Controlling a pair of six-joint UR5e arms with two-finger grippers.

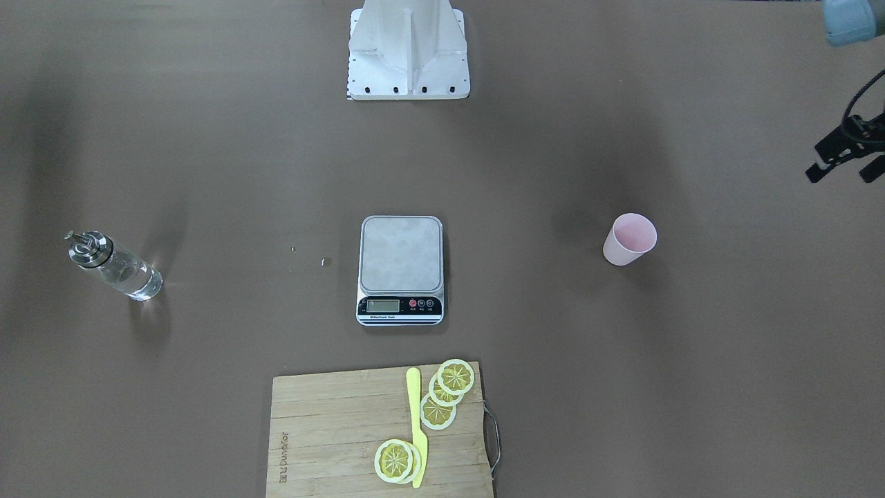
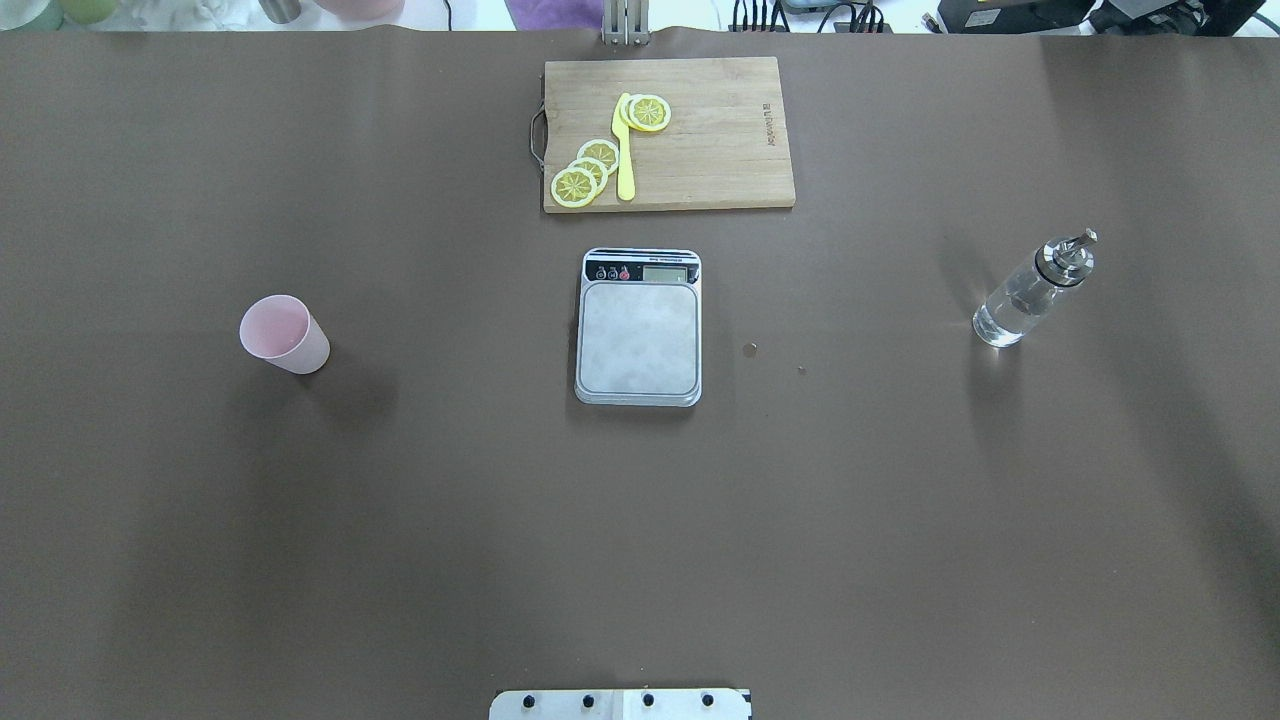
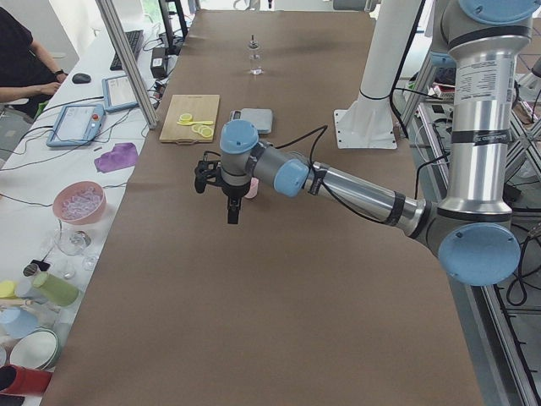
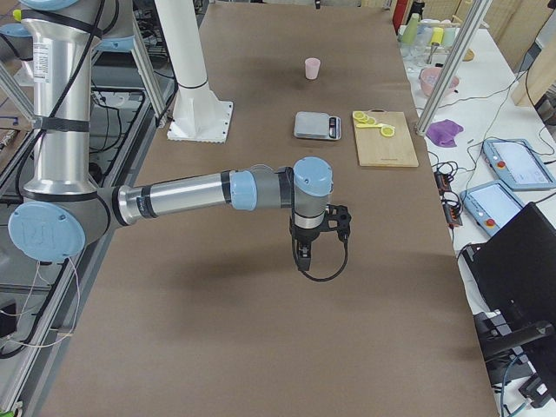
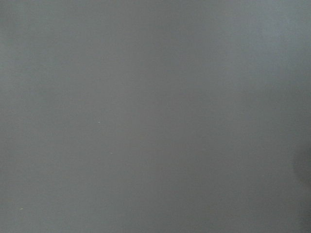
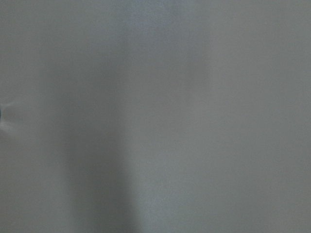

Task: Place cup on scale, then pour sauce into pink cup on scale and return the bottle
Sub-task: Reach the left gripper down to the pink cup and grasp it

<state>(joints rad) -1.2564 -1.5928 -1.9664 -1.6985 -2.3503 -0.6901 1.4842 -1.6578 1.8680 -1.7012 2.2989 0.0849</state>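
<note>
Pink cup (image 1: 629, 239) sat left of scale (image 1: 401, 263): likely light, crushable; grip mid-wall gently; left tool (image 1: 842, 174) spread, empty; right tool (image 4: 301, 256): empty, whether spread or closed: cannot tell.

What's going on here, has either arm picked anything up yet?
Nothing is being handled yet. The cup stands on the table on the robot's left, the bottle on its right, and the scale sits bare between them. The left gripper hangs open over the table on the cup's side, holding nothing; the right gripper hovers over bare table, well away from the bottle.
</note>
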